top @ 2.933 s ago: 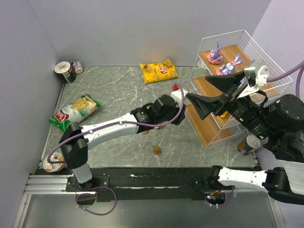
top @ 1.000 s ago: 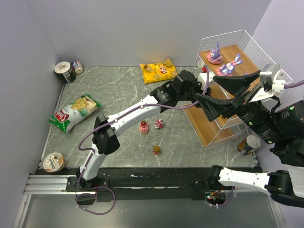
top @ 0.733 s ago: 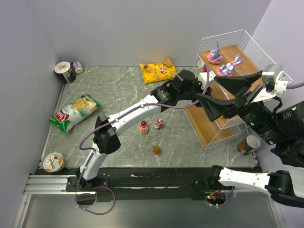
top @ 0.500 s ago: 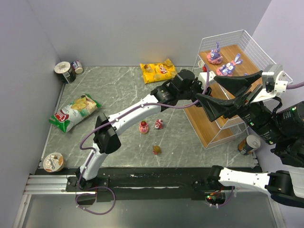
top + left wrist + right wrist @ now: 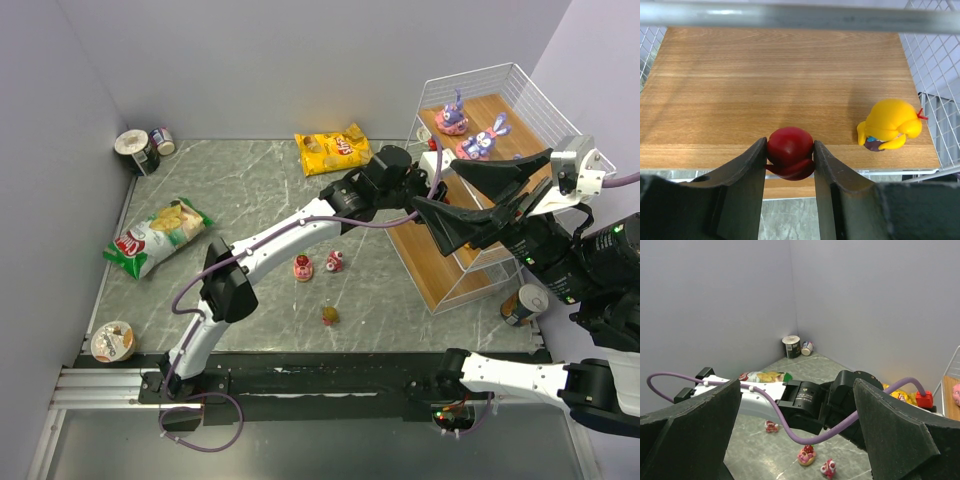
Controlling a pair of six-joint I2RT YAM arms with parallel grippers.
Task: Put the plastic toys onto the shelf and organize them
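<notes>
Since the earliest overhead frame the left arm has been carried from the middle of the table to the shelf (image 5: 505, 105) at the upper right. Over the last second it is hardly moved.

In the overhead view the left gripper (image 5: 432, 163) is set against the left end of what appears to be the middle board, and its load is hidden there. One purple bunny (image 5: 452, 118) and a second bunny (image 5: 483, 140) are seen on the top board. A pink cake toy (image 5: 302, 267), a smaller pink toy (image 5: 335, 261) and an olive piece (image 5: 329, 315) are left on the table at centre. The right gripper (image 5: 437, 187) is held raised before the shelf, spread wide and empty.

Only the left wrist view shows the grip. A red toy (image 5: 790, 159) is pinched between narrowly set fingers (image 5: 747, 175) at lower centre, over the near edge of the wooden board (image 5: 780, 85). Whether it touches the wood cannot be told. A yellow toy (image 5: 890, 124) is seen standing at the right.

The step is judged best done by carrying the red toy farther over the wood, well apart from the yellow one. It should be lowered until it rests before release, since a rounded piece on a slanted board could roll.

In the right wrist view the wide jaws are confirmed. The leftover toys are shown at the bottom, but almost nothing of the shelf.
</notes>
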